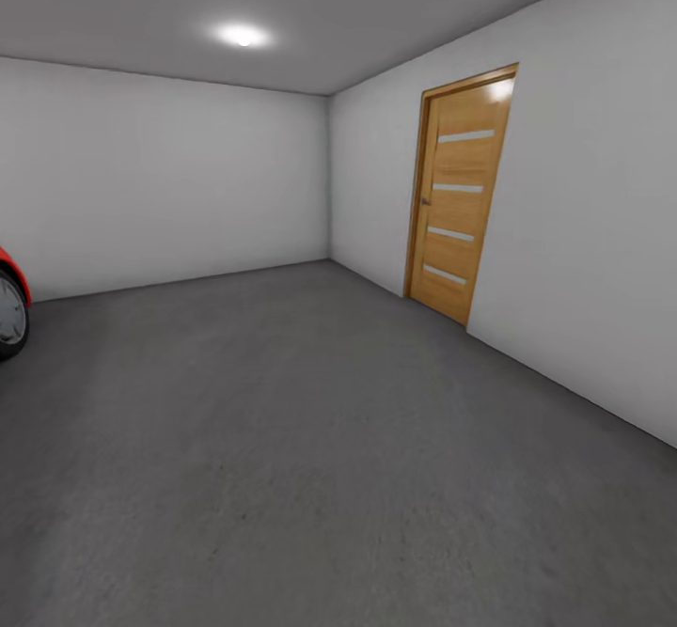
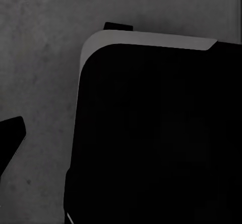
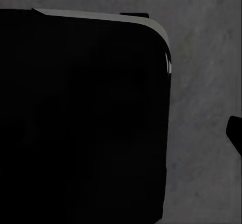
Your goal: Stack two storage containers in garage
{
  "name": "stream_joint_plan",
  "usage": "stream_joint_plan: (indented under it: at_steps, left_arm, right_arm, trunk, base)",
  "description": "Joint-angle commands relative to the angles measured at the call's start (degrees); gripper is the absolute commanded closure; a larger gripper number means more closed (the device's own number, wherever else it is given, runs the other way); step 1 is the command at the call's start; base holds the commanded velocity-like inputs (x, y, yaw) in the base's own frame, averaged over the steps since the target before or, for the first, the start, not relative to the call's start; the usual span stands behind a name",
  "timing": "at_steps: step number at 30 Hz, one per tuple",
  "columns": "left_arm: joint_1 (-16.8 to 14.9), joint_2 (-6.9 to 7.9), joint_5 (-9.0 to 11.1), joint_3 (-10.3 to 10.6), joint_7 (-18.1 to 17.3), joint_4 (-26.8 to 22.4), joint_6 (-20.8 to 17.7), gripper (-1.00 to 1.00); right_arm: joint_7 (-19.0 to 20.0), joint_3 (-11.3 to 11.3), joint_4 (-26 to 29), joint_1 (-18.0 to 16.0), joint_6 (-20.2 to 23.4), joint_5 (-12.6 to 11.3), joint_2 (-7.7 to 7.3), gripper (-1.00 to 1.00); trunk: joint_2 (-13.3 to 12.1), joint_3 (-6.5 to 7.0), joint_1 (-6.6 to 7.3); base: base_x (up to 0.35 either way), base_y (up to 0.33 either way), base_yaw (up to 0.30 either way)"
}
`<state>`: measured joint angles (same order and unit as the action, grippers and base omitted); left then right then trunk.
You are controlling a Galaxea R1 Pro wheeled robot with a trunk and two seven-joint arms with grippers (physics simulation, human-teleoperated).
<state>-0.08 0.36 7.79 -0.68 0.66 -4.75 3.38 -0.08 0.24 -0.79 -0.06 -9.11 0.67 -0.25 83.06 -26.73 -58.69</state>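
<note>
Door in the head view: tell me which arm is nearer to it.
Right, most likely. The door stands to the robot's right, so the right arm is on its side, the left arm farther across.

Robot body in left wrist view: large matte-black panel [image 2: 156, 138], rounded corner, light grey bevelled edge along its top. Small black tip [image 2: 11, 133] at left edge of frame. Right wrist view: matching black panel [image 3: 80, 118], rounded corner, thin grey rim, glossy highlight on the corner.

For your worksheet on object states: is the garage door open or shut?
Shut: the door sits flush in its frame, with no gap showing.
</note>
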Motion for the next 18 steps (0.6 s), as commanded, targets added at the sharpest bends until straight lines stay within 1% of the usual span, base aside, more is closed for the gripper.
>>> stream_joint_plan:
  at_steps: [1,18]
  left_arm:
    - [-0.01,-0.01,0.39,-0.02,0.04,0.00,0.13,-1.00]
    - [-0.01,-0.01,0.39,-0.02,0.04,0.00,0.13,-1.00]
  right_arm:
    - [-0.01,0.02,-0.09,-0.03,-0.29,0.07,-0.01,-1.00]
    - [-0.01,0.03,-0.09,-0.03,-0.23,-0.14,-0.01,-1.00]
  trunk:
    - [0.02,-0.04,-0.03]
    - [0.02,-0.04,-0.03]
  base:
    - [0.322,0.000,0.000]
    - [0.321,0.000,0.000]
